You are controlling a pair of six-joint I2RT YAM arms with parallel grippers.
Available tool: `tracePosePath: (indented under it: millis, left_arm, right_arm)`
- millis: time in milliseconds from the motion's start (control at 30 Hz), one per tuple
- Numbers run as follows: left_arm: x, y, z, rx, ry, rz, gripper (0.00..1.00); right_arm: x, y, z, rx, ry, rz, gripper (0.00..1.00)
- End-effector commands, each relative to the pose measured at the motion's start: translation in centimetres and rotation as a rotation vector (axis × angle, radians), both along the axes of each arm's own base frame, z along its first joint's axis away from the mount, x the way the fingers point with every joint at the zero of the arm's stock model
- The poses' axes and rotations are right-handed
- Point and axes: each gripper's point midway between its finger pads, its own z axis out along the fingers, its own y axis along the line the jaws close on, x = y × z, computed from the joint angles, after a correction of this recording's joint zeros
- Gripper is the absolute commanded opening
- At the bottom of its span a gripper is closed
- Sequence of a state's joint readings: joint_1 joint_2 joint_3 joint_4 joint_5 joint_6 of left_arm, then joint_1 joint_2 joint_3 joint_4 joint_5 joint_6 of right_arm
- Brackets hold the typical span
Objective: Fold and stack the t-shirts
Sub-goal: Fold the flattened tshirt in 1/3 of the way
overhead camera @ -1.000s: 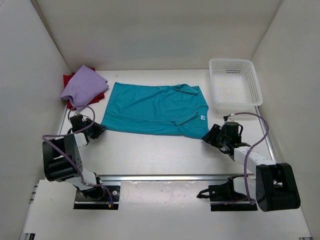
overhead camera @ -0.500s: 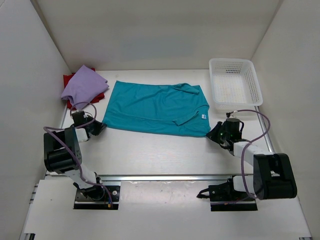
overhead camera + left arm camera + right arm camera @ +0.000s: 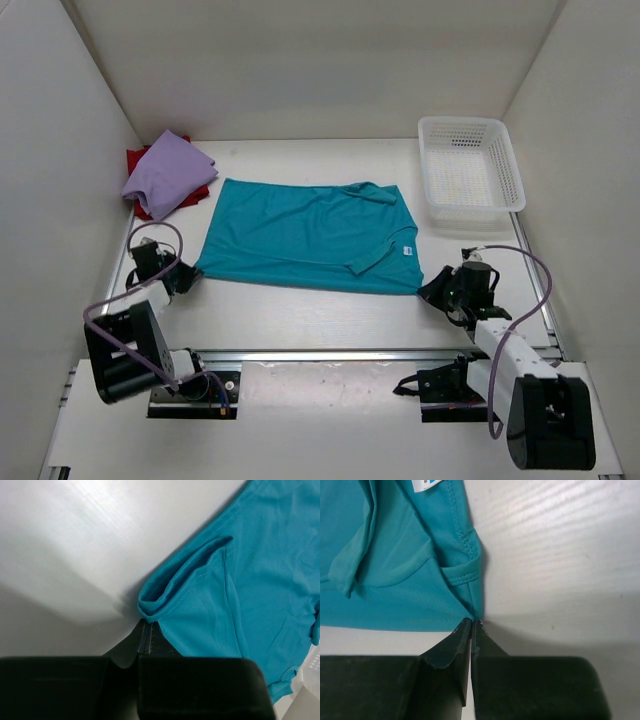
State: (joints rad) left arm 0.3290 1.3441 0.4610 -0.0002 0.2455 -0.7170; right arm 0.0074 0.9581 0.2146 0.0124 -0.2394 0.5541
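The left gripper [image 3: 148, 632] and right gripper [image 3: 471, 626] are each pinching, jaws fully closed, a near corner of the teal t-shirt [image 3: 305, 235], which is lying spread between and just beyond them, the lavender t-shirt [image 3: 165, 175] and red t-shirt [image 3: 138, 159] sitting piled farther beyond the left jaws.

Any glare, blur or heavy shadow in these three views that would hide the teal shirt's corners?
Top external: even light, teal t-shirt sharp, no glare. Left wrist: bright glare on the table, dark shadow near the left tool, hem readable. Right wrist: streaky sheen on the table, stitching crisp at the right tool.
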Motion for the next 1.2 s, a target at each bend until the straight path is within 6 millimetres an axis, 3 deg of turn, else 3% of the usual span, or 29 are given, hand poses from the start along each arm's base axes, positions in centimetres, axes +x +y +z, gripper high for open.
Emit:
tracePosePath:
  millis: [0, 67, 100, 133, 167, 200, 233, 267, 300, 467, 533, 567, 600, 633, 700, 833, 900, 1033, 1167]
  left_arm:
    - [-4.0, 0.4, -0.6, 0.026, 0.072, 0.007, 0.00]
    - [-6.9, -0.5, -2.0, 0.021, 0.133, -0.001, 0.00]
    - [-7.6, -0.9, -1.9, 0.019, 0.127, 0.003, 0.08]
    - [-8.4, -1.3, -2.0, -0.005, 0.110, 0.004, 0.15]
    - [-9.1, -1.9, -2.3, -0.034, 0.097, 0.003, 0.28]
    - [-9.1, -2.1, -2.1, -0.044, 0.085, 0.010, 0.56]
    - [-9.1, -2.3, -1.7, -0.047, 0.057, 0.010, 0.67]
    - [-8.8, -2.3, -1.2, -0.024, 0.030, 0.005, 0.92]
    - [-8.3, -2.4, -0.4, -0.017, 0.010, -0.007, 0.99]
    - [-5.4, -0.9, 4.5, 0.150, -0.080, -0.070, 0.99]
    - [-3.0, -2.5, 7.4, 0.173, -0.209, -0.152, 0.97]
    - [-2.6, -4.6, 7.9, 0.161, -0.245, -0.216, 0.90]
    - [-1.8, -6.7, 9.1, 0.167, -0.317, -0.275, 0.70]
    - [-1.2, -7.6, 9.8, 0.165, -0.358, -0.285, 0.48]
    - [-1.0, -11.5, 9.6, 0.163, -0.369, -0.371, 0.26]
    - [-0.9, -16.3, 7.9, 0.142, -0.361, -0.524, 0.21]
    - [-1.2, -18.0, 7.0, 0.101, -0.346, -0.589, 0.22]
    - [-1.9, -20.1, 5.4, 0.065, -0.329, -0.661, 0.22]
    - [-2.0, -20.5, 4.6, 0.076, -0.323, -0.675, 0.23]
  right_arm:
    - [-1.8, 0.1, -0.4, 0.056, 0.021, -0.007, 0.00]
    - [-2.6, 0.7, 0.0, 0.089, 0.017, 0.005, 0.00]
    - [-2.7, 0.8, 0.0, 0.075, 0.007, 0.001, 0.00]
    - [-2.8, 1.2, 0.2, 0.054, -0.007, 0.007, 0.07]
    - [-2.9, 1.2, 0.3, 0.038, -0.010, 0.003, 0.17]
    - [-2.8, 1.0, 0.4, 0.033, -0.017, -0.006, 0.22]
    - [-2.7, 0.7, 0.8, 0.034, -0.023, -0.016, 0.29]
    - [-2.4, 0.9, 1.6, 0.051, -0.051, 0.001, 0.33]
    - [-2.5, 1.0, 1.6, 0.050, -0.050, 0.014, 0.42]
    - [-0.7, 1.1, 6.3, -0.035, -0.161, 0.051, 0.47]
    - [-0.3, 2.9, 7.9, -0.030, -0.222, 0.126, 0.34]
    - [0.2, 3.3, 8.5, -0.034, -0.241, 0.141, 0.20]
    - [0.4, 4.7, 8.4, -0.028, -0.229, 0.182, 0.03]
    - [0.5, 5.4, 8.4, -0.037, -0.229, 0.212, 0.00]
    - [1.4, 7.9, 7.7, -0.063, -0.201, 0.303, 0.00]
    - [3.0, 11.7, 6.4, -0.048, -0.159, 0.435, 0.00]
    - [3.4, 12.6, 5.7, -0.045, -0.141, 0.464, 0.00]
    - [3.2, 14.6, 4.7, -0.051, -0.112, 0.512, 0.00]
    - [3.3, 15.4, 3.6, -0.040, -0.075, 0.531, 0.00]
